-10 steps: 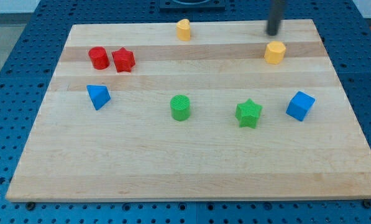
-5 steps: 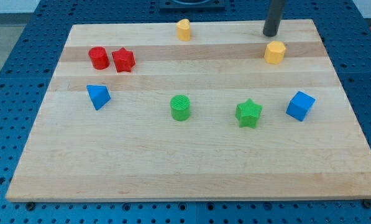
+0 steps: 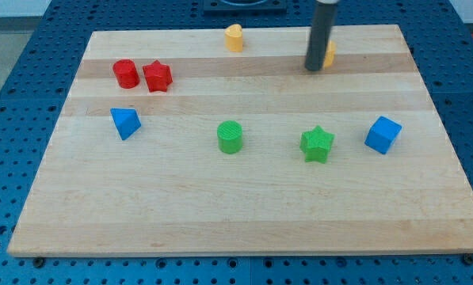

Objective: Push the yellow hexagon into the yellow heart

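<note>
The yellow hexagon [image 3: 330,54] sits near the view's top right of the wooden board [image 3: 244,206], mostly hidden behind my rod; only its right edge shows. My tip [image 3: 313,68] rests on the board at the hexagon's left side, touching or nearly touching it. The yellow heart [image 3: 234,37] stands at the view's top centre, well to the left of my tip.
A red cylinder [image 3: 125,74] and red star [image 3: 157,76] sit together at the upper left. A blue triangle [image 3: 125,123] is at the left, a green cylinder [image 3: 230,136] and green star [image 3: 317,144] in the middle, a blue cube [image 3: 383,134] at the right.
My tip moved down and to the left from the board's top edge. The yellow hexagon shifted up and to the left and is now mostly hidden by the rod.
</note>
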